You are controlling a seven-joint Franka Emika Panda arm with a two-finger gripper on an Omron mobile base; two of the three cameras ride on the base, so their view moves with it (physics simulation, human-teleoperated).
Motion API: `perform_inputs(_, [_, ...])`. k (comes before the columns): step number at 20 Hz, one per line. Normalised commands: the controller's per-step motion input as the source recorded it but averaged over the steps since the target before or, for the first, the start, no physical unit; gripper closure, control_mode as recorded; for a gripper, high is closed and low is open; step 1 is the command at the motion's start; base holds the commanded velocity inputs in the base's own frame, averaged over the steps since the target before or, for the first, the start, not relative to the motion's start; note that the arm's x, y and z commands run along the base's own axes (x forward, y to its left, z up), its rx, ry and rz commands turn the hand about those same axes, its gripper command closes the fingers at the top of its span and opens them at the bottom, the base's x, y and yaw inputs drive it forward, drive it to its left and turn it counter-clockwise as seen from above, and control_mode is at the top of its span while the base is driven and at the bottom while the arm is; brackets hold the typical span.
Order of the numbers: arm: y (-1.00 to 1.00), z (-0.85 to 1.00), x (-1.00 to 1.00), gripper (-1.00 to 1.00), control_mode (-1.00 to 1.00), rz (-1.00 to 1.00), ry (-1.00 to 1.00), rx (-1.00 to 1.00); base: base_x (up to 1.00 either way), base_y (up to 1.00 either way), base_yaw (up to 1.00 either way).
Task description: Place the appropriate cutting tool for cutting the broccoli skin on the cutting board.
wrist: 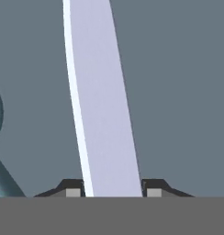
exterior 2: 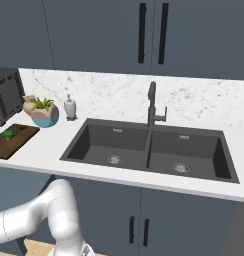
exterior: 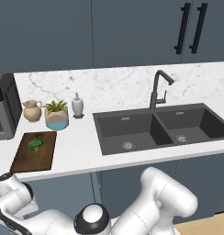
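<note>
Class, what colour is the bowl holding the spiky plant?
Pale pink over teal; the plant pot shows best in the left base view.

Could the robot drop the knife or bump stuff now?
Maybe. The gripper seems to pinch the knife by its flat blade, so it might slip. The broccoli already sits on the cutting board, and the knife could knock it. The plant stands just behind the board.

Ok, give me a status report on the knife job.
Gripper shut on the knife blade. Cutting board on the counter left of the sink, broccoli lying on it. Nothing else on the board.
</note>
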Motion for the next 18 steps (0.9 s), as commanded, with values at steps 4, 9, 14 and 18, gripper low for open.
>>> perform_inputs(4, [0.0, 0.0, -0.15, 1.0, -1.0, 0.0, 0.0, 0.0, 0.0, 0.0, 0.0])
perform_inputs(9, [0.0, 0.15, -0.27, 1.0, -1.0, 0.0, 0.0, 0.01, 0.0, 0.0, 0.0])
perform_inputs(14, [0.0, 0.52, -0.29, 1.0, -1.0, 0.01, -0.01, 0.0, 0.0, 0.0, 0.0])
perform_inputs(18, [0.0, 0.77, -0.2, 1.0, -1.0, 0.08, 0.0, 0.0, 0.0, 0.0, 0.0])
